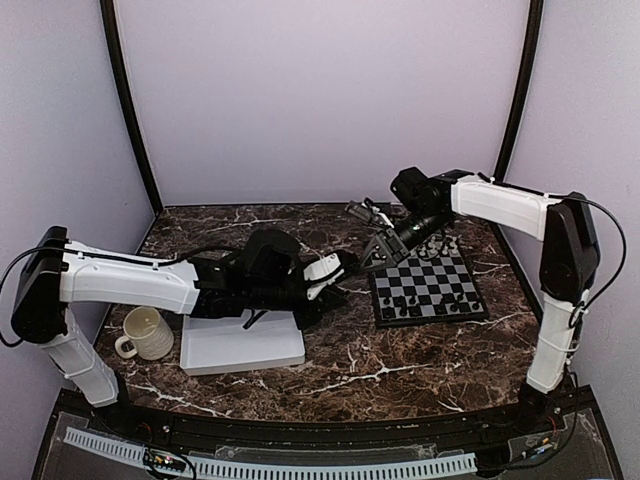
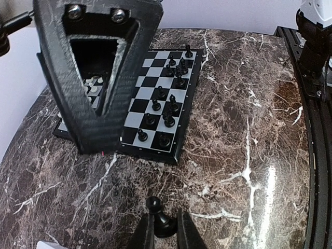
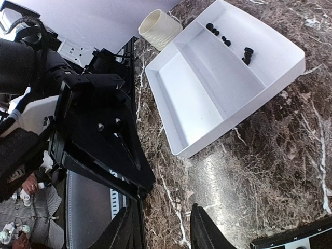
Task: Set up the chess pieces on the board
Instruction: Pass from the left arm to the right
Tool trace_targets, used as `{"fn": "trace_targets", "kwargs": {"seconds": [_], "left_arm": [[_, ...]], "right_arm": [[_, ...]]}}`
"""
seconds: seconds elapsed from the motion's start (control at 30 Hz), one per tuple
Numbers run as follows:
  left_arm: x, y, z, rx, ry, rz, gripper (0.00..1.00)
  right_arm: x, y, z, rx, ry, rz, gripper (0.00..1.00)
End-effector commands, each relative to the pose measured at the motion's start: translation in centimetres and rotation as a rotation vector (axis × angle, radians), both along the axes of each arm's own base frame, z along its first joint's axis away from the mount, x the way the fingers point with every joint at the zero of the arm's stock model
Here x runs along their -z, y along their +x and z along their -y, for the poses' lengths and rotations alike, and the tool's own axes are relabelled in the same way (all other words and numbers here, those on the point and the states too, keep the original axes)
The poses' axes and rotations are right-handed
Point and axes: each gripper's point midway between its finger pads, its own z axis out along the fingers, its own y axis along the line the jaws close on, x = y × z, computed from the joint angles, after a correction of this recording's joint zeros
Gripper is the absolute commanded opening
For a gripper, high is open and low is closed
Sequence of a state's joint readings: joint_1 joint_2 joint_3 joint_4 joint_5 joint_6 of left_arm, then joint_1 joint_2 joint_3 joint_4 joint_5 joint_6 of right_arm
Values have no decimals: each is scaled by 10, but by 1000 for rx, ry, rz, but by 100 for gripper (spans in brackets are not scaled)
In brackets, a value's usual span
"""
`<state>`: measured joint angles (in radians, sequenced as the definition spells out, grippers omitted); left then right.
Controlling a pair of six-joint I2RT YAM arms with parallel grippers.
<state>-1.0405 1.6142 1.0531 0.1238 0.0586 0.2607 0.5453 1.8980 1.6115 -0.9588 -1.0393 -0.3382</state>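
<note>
From above, the left end effector [image 1: 345, 266] hovers just left of the board [image 1: 428, 288], while the right end effector [image 1: 380, 247] hangs at the board's far left corner. In the left wrist view, the left end effector's fingers [image 2: 146, 235] are clamped on a black pawn [image 2: 162, 222] over the bench [image 2: 238, 155], near the board's corner. In the right wrist view, the right end effector's fingers [image 3: 206, 230] stand apart around nothing. Loose black pieces [image 3: 248, 54] lie in the white tray [image 3: 207, 104], well apart from them.
</note>
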Motion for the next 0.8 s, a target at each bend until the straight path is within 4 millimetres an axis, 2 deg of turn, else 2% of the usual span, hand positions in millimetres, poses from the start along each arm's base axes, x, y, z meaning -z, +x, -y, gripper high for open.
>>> {"fn": "trace_targets", "kwargs": {"seconds": [0.0, 0.13, 0.4, 0.77], "left_arm": [[-21, 10, 17, -5, -33, 71, 9], [-20, 17, 17, -37, -19, 84, 9], [-23, 20, 14, -59, -25, 104, 9], [-25, 17, 15, -42, -33, 107, 9]], "right_arm": [[-2, -18, -10, -48, 6, -59, 40], [0, -29, -12, -71, -2, -68, 41], [4, -35, -13, -76, -14, -75, 39], [7, -30, -19, -74, -5, -102, 26]]}}
